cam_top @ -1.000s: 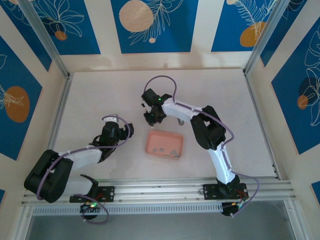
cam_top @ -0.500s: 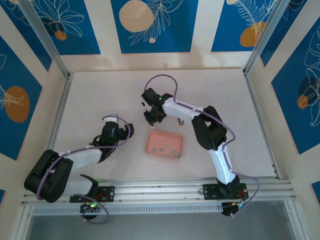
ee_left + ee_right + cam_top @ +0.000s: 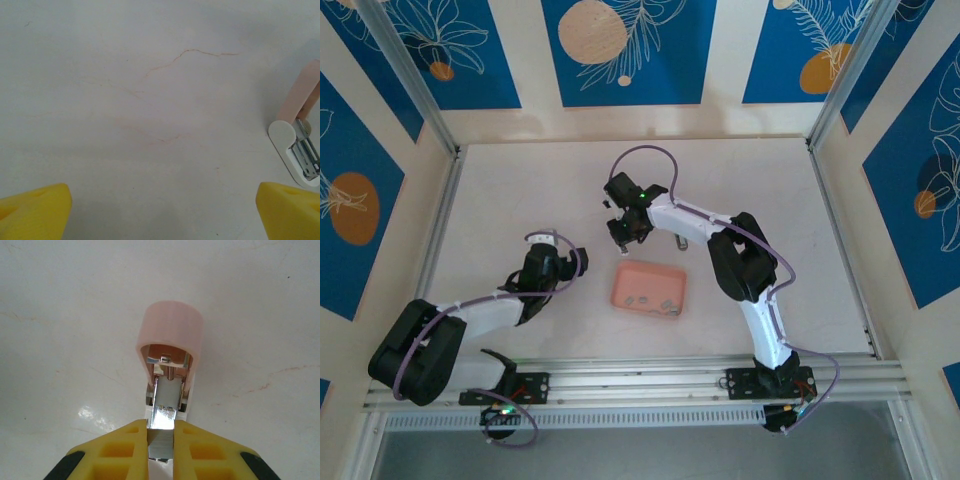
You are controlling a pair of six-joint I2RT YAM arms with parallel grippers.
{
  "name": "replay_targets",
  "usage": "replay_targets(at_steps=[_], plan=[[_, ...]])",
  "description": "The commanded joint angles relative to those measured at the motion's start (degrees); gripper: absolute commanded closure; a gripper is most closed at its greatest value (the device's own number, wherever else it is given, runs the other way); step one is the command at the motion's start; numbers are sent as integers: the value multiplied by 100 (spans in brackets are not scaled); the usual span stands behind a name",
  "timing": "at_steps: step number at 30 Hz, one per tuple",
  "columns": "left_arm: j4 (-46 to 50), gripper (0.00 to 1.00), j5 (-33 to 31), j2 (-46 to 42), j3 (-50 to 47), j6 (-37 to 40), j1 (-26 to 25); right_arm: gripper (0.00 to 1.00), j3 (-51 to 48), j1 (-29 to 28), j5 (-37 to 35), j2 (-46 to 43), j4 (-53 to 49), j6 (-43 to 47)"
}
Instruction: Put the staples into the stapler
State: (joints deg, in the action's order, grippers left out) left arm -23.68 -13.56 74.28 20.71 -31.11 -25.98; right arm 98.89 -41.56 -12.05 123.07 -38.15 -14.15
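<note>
**Staple strip [image 3: 161,417] brought to the opened stapler [image 3: 172,335] by the right gripper [image 3: 161,442]**

Over the last second the right gripper has been held almost still. The strip is pinched between its clenched fingers, with its tip at the stapler's channel in the centre of the wrist frame, so insertion appears to be under way. More staples [image 3: 666,303] are left in the tray. The left gripper [image 3: 162,215] is spread wide and grasps nothing.

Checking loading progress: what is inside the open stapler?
Under the raised pink lid, a metal channel and a shiny strip pinched in the right jaws, which cover its near end.
</note>
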Motion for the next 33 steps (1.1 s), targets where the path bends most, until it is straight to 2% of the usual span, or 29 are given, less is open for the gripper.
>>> replay_targets(at_steps=[1,33], plan=[[107,5,20,-114,29,79,93,84,130,30,172,73,-75,-123],[92,5,28,-68,60,99,94,84,-9,12,191,270,-77,-174]])
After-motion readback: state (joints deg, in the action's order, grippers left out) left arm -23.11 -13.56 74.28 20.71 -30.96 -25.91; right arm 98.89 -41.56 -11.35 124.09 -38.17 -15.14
